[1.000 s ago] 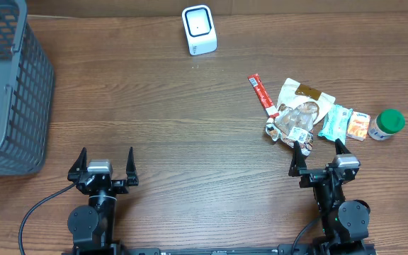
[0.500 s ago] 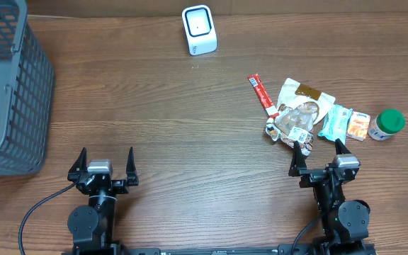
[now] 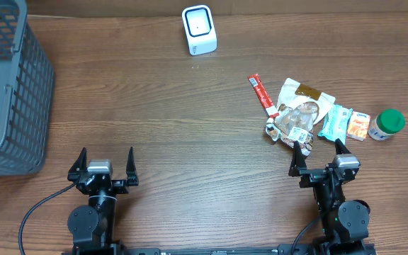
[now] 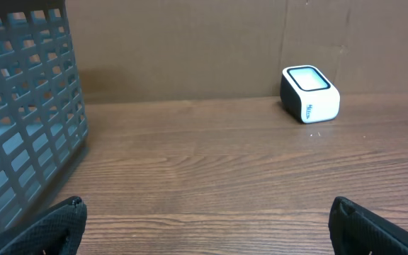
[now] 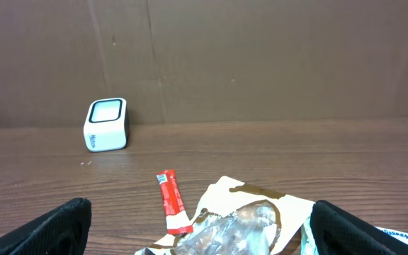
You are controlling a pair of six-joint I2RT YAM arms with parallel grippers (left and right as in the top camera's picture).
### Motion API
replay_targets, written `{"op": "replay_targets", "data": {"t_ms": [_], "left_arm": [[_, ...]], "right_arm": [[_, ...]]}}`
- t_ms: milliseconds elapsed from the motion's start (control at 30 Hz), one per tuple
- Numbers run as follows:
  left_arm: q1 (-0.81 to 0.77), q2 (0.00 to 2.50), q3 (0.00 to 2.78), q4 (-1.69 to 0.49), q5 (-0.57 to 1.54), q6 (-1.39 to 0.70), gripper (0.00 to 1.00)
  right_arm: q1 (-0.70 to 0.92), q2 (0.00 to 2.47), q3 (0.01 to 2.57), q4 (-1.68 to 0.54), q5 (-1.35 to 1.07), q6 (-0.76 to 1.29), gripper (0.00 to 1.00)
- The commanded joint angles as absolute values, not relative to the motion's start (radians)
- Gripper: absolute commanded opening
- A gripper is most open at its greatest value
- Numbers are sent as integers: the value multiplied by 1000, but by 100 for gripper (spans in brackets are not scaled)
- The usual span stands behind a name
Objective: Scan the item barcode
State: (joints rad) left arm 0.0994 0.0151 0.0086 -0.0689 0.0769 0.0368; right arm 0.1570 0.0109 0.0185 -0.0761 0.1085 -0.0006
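Note:
A white barcode scanner [image 3: 199, 30] stands at the back of the table, also seen in the left wrist view [image 4: 309, 93] and the right wrist view [image 5: 106, 125]. Items lie at the right: a red stick pack [image 3: 262, 93] [image 5: 173, 202], a cream and brown snack bag [image 3: 300, 112] [image 5: 250, 219], a teal packet, an orange packet and a green-lidded jar [image 3: 387, 124]. My right gripper [image 3: 319, 151] [image 5: 200, 230] is open just in front of the snack bag, holding nothing. My left gripper [image 3: 106, 159] [image 4: 207, 223] is open over bare wood.
A grey mesh basket [image 3: 9, 88] [image 4: 27, 113] fills the far left of the wooden table [image 3: 161, 106]. A brown cardboard wall [image 5: 261, 57] backs the table behind the scanner.

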Motion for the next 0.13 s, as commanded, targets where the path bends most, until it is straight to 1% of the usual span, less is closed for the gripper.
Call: {"op": "replay_targets", "data": {"t_ms": [0, 100], "left_arm": [[95, 4, 5, -72, 70, 60, 100], [95, 4, 5, -72, 70, 60, 100]], "right_arm": [[152, 3, 8, -73, 110, -8, 100], [152, 3, 8, -73, 110, -8, 100]]}}
